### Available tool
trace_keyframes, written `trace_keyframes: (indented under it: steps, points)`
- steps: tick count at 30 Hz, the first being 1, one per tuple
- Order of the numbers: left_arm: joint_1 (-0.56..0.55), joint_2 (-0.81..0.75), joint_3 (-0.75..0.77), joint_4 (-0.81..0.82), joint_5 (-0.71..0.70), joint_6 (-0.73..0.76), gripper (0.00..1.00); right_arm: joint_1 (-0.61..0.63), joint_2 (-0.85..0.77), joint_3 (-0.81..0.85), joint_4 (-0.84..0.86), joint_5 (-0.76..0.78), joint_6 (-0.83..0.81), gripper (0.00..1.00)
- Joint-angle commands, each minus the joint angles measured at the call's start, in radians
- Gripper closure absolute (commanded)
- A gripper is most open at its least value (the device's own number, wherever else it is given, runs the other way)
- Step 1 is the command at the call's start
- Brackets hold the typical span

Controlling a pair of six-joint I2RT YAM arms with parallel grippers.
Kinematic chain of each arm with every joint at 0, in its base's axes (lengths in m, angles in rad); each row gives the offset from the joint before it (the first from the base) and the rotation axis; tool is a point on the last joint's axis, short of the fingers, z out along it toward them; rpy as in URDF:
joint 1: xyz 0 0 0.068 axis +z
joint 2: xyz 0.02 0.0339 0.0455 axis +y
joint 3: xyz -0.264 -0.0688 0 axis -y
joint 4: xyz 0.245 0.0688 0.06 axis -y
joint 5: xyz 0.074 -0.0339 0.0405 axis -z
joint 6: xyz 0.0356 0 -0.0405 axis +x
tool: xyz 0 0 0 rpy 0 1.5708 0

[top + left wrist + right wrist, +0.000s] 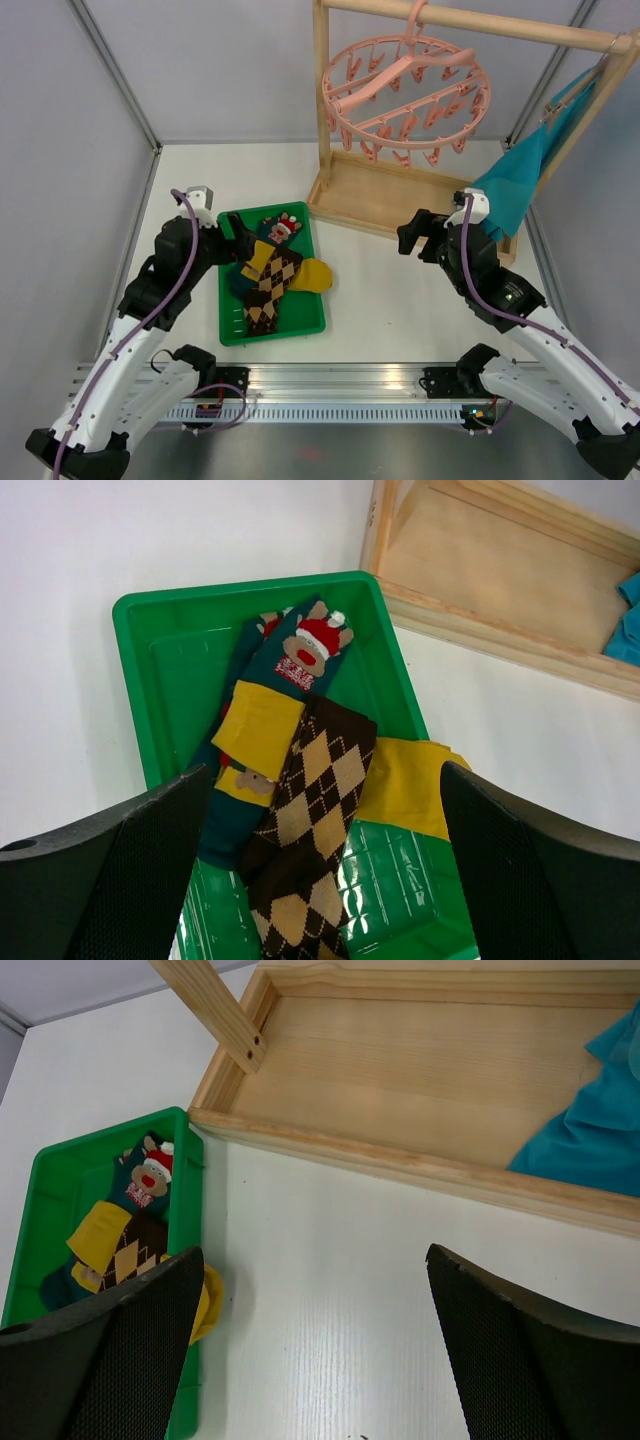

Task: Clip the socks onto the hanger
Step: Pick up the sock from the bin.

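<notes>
Grey panel walls are seen around a white tabletop (pixel 400 290), on which everything is set. A wooden rack (pixel 322 120) is stood at the far side, beyond the right pincer (pixel 312 1250). Its flat base is seen just ahead of that pincer in the right wrist view. A large teal cloth (pixel 515 185) is hung from the slanted side bar of the rack, to the right of the right pincer, and its lower end is laid in the base.

The hanger (pixel 385 75), round and pink, is hooked on the top bar of the rack, high above and beyond the right pincer, with many small clips dangling from it.

A green tray (pixel 305 315) is placed below and ahead of the left pincer (pixel 325 770), well to the left of the right pincer. The socks (pixel 270 270) are all found in this tray, in a loose heap. The argyle sock (pixel 315 820) is laid on top, closest to the left pincer. The mustard sock (pixel 410 785) is draped over the tray rim on the right of that pincer. The dark teal sock (pixel 300 655), marked with a small red-white figure, is laid farthest from it.

Both pincers are spread wide, and nothing is gripped by either of them.
</notes>
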Motion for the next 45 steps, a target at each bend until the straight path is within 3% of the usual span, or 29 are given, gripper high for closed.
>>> trace_keyframes:
  steps: [1, 6, 11, 14, 19, 32, 45]
  points:
    - [-0.003, 0.017, 0.027, -0.012, -0.01, 0.004, 0.0, 0.006, 0.01, 0.036, -0.002, 0.006, -0.016, 0.02]
    - [-0.004, 0.109, 0.021, 0.016, 0.124, -0.076, 0.01, 0.005, 0.039, 0.037, -0.016, 0.006, -0.009, 0.02]
    - [-0.104, 0.242, -0.048, 0.062, 0.004, -0.148, 0.08, 0.005, 0.047, 0.022, 0.017, -0.04, -0.009, 0.02]
    - [-0.11, 0.281, -0.108, 0.123, -0.015, -0.174, 0.22, 0.005, 0.064, 0.04, 0.005, -0.057, -0.015, 0.02]
    - [-0.112, 0.364, -0.165, 0.256, -0.004, -0.15, 0.36, 0.006, 0.056, 0.034, 0.007, -0.073, -0.007, 0.02]
    - [-0.113, 0.638, -0.1, 0.37, -0.047, -0.105, 0.37, 0.005, 0.053, 0.02, 0.027, -0.097, 0.008, 0.02]
    - [-0.131, 0.761, -0.042, 0.37, -0.093, -0.076, 0.38, 0.005, 0.048, 0.002, 0.031, -0.097, 0.014, 0.02]
